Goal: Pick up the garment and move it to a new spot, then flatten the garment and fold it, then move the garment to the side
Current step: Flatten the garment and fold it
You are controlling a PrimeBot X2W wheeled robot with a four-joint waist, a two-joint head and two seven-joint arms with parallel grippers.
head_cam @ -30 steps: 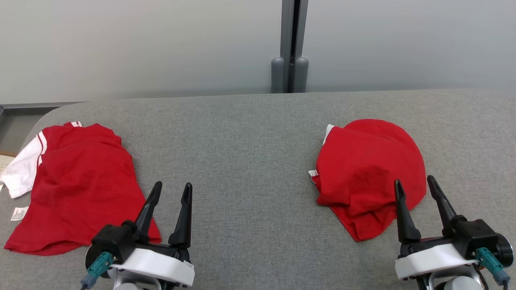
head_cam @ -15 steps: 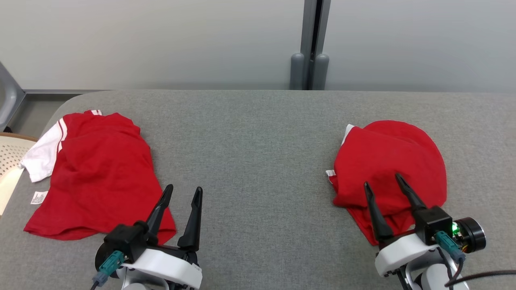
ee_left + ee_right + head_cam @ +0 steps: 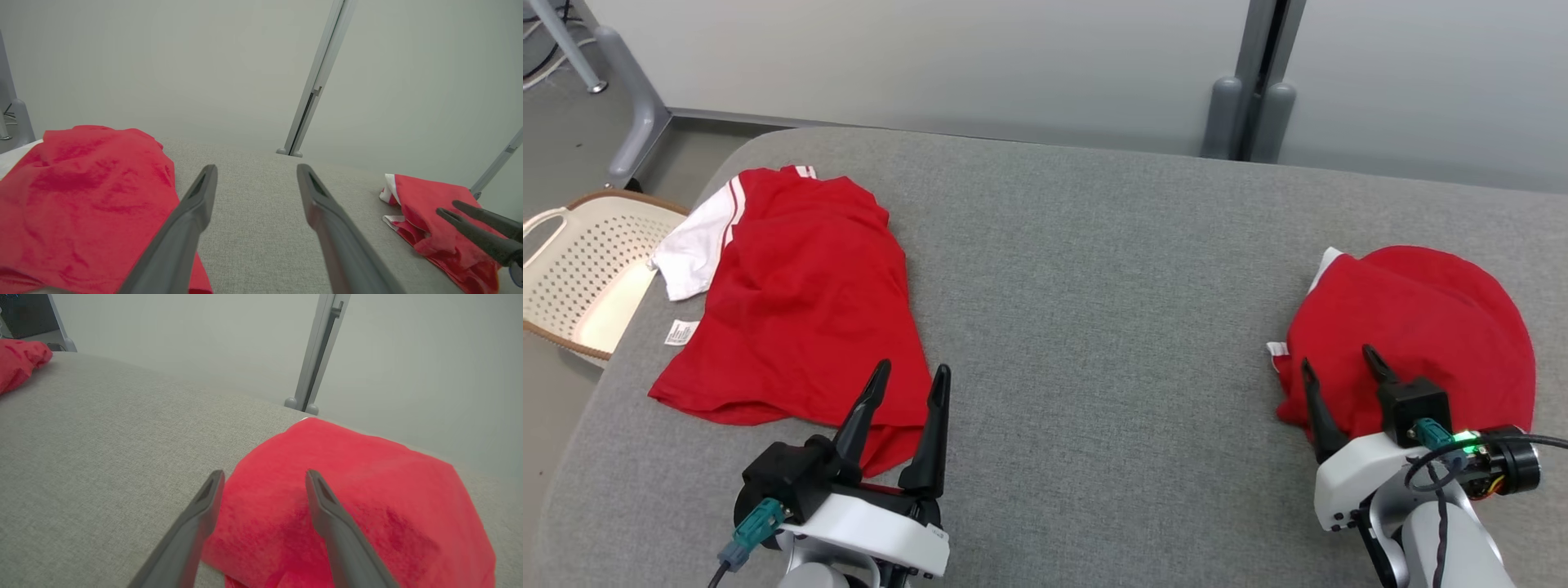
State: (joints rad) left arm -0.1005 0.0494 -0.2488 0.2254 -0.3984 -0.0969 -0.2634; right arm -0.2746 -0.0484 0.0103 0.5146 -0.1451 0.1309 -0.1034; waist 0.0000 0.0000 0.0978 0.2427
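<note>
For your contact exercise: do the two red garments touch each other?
Apart. The head view shows bare table between the left garment and the right garment.

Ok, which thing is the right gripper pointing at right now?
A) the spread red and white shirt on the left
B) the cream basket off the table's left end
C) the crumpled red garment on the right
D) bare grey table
C: the right gripper, open and empty, sits over the near edge of the crumpled red garment, as the right wrist view also shows.
</note>
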